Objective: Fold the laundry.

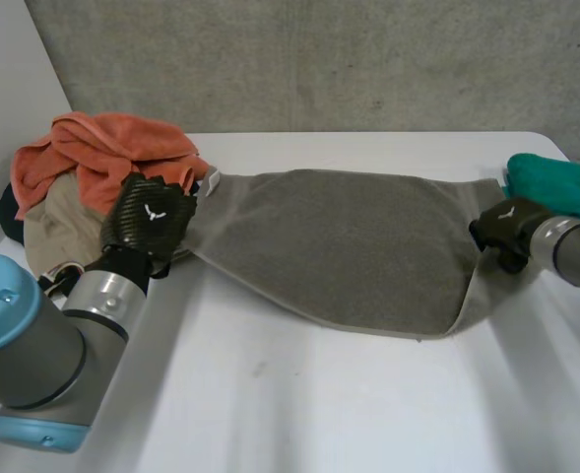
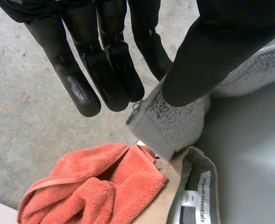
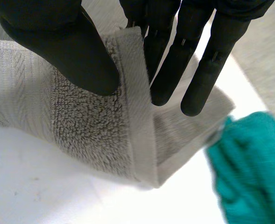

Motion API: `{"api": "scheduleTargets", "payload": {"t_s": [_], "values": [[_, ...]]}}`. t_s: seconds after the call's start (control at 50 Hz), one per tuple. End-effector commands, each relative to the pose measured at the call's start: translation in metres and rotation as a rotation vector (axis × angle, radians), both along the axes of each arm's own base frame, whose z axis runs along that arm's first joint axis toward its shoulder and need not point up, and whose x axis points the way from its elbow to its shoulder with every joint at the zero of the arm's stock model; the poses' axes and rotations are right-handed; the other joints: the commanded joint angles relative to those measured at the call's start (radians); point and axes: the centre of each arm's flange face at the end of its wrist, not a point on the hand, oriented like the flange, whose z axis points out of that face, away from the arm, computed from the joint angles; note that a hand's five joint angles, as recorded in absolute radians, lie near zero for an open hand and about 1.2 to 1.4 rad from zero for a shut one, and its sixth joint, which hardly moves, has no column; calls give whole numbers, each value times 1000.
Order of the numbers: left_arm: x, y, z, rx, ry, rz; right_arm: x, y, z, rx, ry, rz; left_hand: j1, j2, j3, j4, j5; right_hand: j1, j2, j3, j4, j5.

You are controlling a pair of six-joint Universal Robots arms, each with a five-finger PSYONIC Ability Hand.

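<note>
Your left hand point(image 1: 150, 219) pinched one corner and your right hand point(image 1: 503, 230) the opposite end of the soft, limp towel point(image 1: 349, 246) stretched across the tabletop point(image 1: 299, 394), whose firmer hems looked the surest hold.

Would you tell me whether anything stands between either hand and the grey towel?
Nothing visible does. The left hand pinches one end of the grey towel and the right hand pinches the other. The orange towel lies beside the left end, the teal cloth beside the right end, neither on it.
</note>
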Motion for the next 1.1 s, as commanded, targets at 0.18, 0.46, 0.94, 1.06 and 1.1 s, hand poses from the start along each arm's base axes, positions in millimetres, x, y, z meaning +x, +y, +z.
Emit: {"api": "scheduleTargets", "payload": {"t_s": [0.18, 0.46, 0.94, 1.06, 1.1], "values": [[36, 70, 31, 259, -110, 18, -80, 85, 47, 142, 149, -86, 260, 196, 202, 192, 217, 663, 225, 212, 203, 200], [22, 44, 5, 251, -99, -1, -78, 65, -17, 138, -81, -32, 260, 196, 202, 192, 217, 663, 225, 212, 203, 200], [-20, -67, -18, 133, -45, 8, -77, -13, 10, -238, -281, -164, 260, 196, 202, 192, 217, 663, 225, 212, 203, 200], [-36, -111, -24, 62, -14, 34, -60, -49, 6, -320, -310, -163, 260, 196, 202, 192, 217, 663, 225, 212, 203, 200], [-40, -117, -26, 54, -14, 37, -56, -55, 1, -314, -308, -163, 260, 196, 202, 192, 217, 663, 225, 212, 203, 200]]}}
